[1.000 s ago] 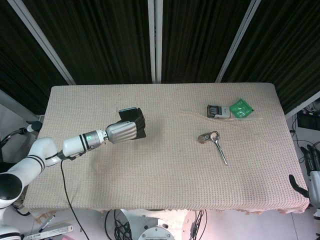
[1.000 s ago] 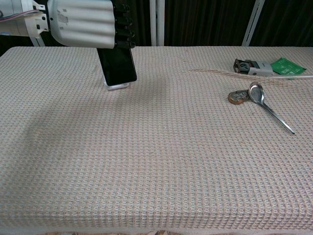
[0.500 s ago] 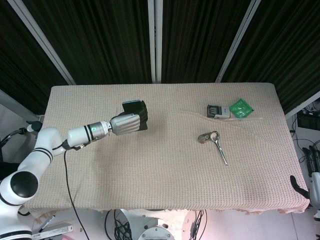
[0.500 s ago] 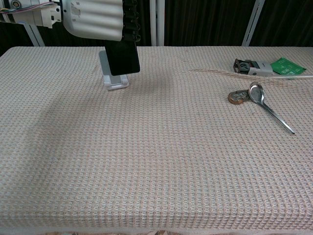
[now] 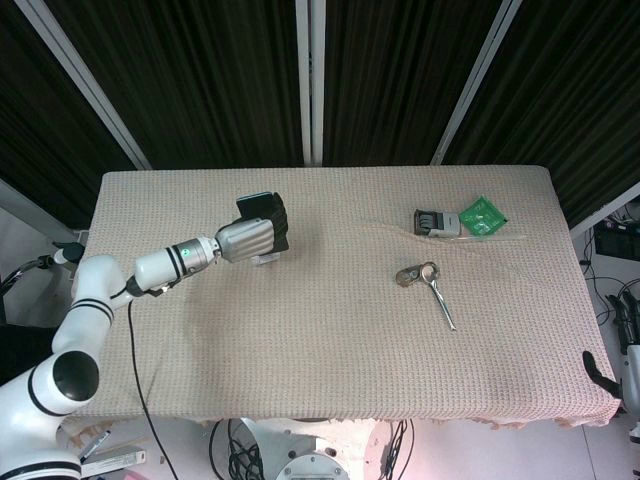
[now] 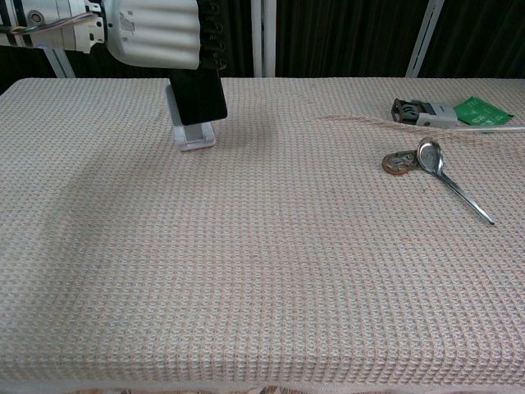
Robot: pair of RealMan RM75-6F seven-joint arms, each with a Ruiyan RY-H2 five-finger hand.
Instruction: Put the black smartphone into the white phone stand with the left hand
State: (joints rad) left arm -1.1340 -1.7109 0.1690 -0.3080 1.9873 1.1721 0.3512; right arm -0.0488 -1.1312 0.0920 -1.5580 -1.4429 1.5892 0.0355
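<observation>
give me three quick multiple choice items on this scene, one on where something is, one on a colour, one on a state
1. Where does the spoon lie?
A. On the table's right half
B. Under the left hand
C. On the stand

2. What colour is the packet at the far right?
A. Red
B. Green
C. Blue

3. What is the left hand doing?
A. Resting open on the table
B. Holding the spoon
C. Holding the phone over the stand

Answers:
1 A: the spoon lies on the right half of the table, beside a small round thing.
2 B: the packet is green.
3 C: the left hand grips the phone, whose lower edge shows just above the base of the stand.
</observation>
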